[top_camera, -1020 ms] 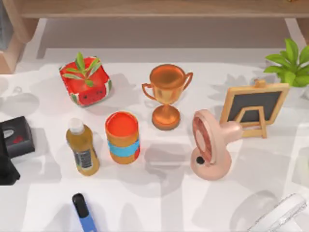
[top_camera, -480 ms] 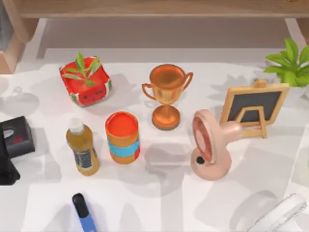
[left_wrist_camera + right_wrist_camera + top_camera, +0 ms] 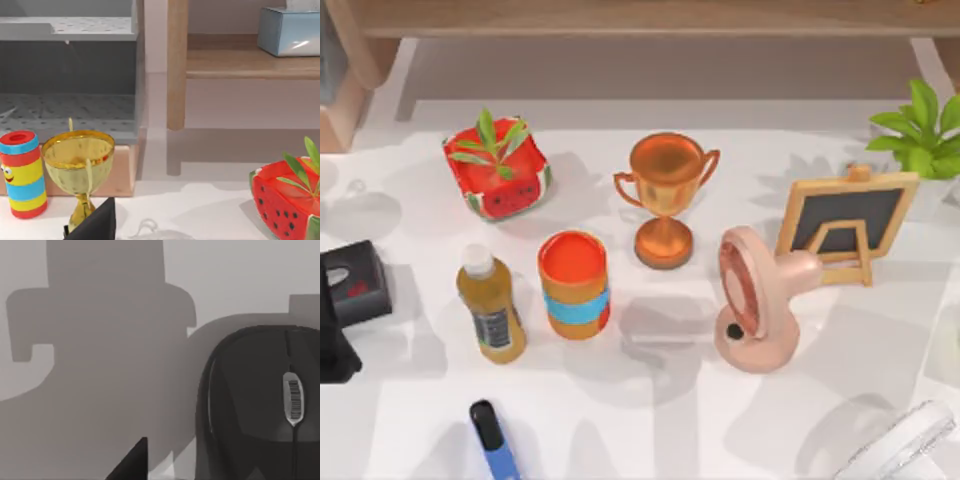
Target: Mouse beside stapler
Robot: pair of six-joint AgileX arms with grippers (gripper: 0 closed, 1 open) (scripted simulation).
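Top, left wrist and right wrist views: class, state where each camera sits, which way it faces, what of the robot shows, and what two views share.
Top view: above the table, looking down on trophy, watermelon planter, can, bottle, stapler; a dark arm part sits at the left edge.
Left wrist view: low, facing level toward the wooden shelf; a dark hand tip at the lower edge.
Right wrist view: close above the black mouse; a dark hand tip below.
Shared: top and left wrist views both show the planter.

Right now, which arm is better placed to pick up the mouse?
Right, probably. The mouse lies on the table directly under its wrist camera, while the left wrist view faces the trophy and shelf instead.
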